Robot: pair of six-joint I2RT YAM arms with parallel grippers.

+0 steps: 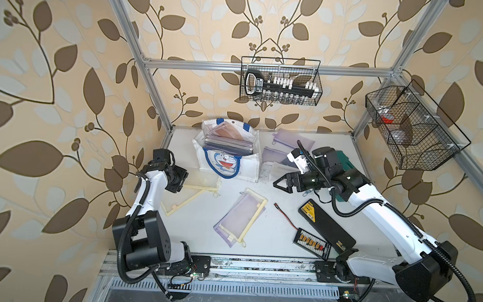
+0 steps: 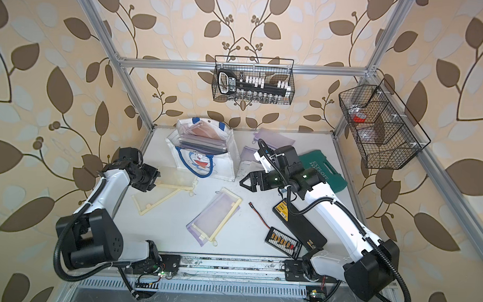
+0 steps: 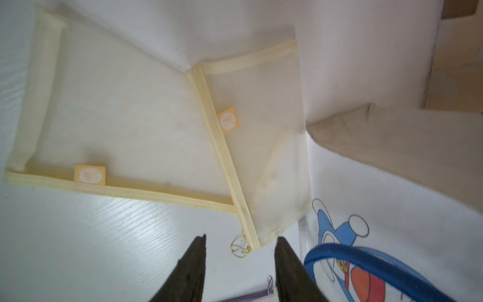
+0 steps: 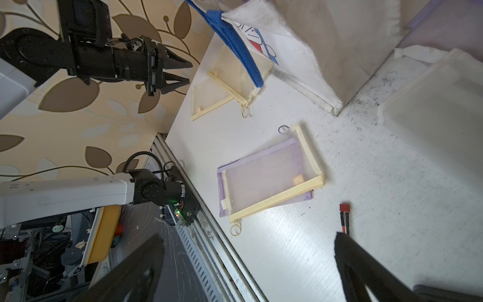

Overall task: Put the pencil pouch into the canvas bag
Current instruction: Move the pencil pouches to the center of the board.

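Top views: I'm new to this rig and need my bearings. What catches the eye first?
The white canvas bag with its blue cartoon cat face stands at the back of the table, already stuffed with pouches. More lie scattered around it, notably a purple and yellow pair mid-table. The left pincer hangs open near a yellow pouch; the right pincer is open, empty, beside the bag.

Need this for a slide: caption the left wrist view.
Left tool open, aimed at a yellow mesh pouch beside the canvas bag.
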